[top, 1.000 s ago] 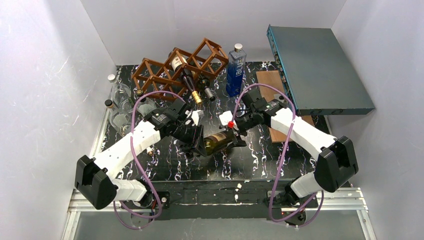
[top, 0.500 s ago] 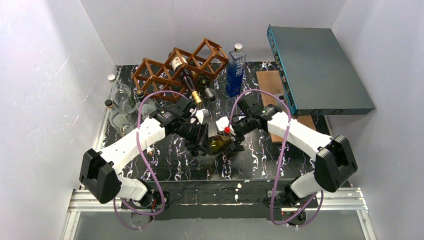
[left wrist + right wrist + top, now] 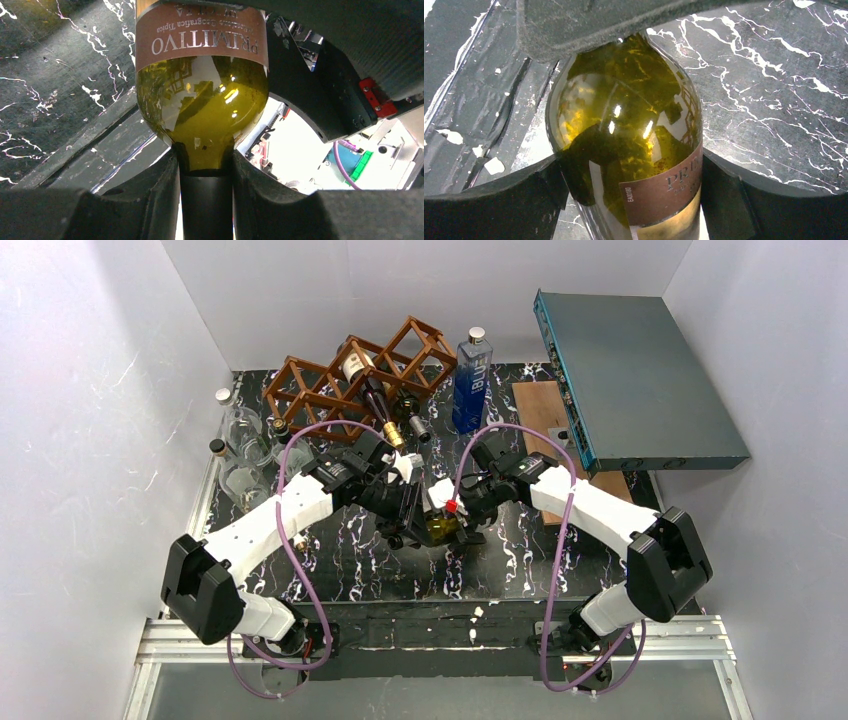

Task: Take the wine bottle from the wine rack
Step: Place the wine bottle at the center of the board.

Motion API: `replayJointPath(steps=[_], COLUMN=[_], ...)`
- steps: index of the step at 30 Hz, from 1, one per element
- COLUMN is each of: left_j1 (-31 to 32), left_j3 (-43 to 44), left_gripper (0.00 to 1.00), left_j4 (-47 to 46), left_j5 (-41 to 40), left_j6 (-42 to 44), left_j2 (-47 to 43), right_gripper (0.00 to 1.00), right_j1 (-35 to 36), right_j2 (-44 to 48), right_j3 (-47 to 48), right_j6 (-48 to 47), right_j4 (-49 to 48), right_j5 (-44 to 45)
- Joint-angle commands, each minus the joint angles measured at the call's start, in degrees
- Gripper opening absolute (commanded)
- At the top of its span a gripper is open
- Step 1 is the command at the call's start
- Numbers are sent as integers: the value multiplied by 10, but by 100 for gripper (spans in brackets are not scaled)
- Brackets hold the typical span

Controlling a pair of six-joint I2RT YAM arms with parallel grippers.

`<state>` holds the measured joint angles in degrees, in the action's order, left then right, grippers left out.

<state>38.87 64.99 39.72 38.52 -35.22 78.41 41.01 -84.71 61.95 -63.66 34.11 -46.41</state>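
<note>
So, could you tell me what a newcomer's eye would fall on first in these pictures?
The green wine bottle, between both arms at the middle of the black marbled table: the left gripper is clamped on its neck, the right gripper is closing on its body. Behind it, at the back left, stands the reddish wooden rack with other bottles in it, and a blue bottle upright at its right end.

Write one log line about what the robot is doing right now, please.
wine bottle: off wine rack, held over table | left gripper: shut on its neck | right gripper: closing on its body
</note>
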Motion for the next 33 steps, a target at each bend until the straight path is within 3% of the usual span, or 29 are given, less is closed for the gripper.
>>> replayJointPath(steps=[1, 5, 8, 11, 20, 33], left_j1=[3, 3, 3, 3, 3, 3], left_j3=[25, 24, 22, 21, -14, -84], left_gripper=[0, 0, 7, 17, 59, 86], left_j4=[-40, -41, -41, -41, -78, -210], left_j5=[53, 48, 47, 49, 51, -21], left_j6=[1, 0, -2, -4, -28, -38], left_j2=[-7, -6, -6, -5, -16, -122], right_gripper=[90, 64, 33, 19, 10, 7], right_j1=[4, 4, 4, 3, -21, -85], right_j2=[1, 4, 8, 12, 25, 59], right_j3=[-8, -8, -11, -17, -35, -58], right_j6=[-24, -47, -51, -50, -33, -1], right_j4=[-3, 13, 14, 12, 0, -11], right_j5=[-7, -17, -16, -17, -51, -150])
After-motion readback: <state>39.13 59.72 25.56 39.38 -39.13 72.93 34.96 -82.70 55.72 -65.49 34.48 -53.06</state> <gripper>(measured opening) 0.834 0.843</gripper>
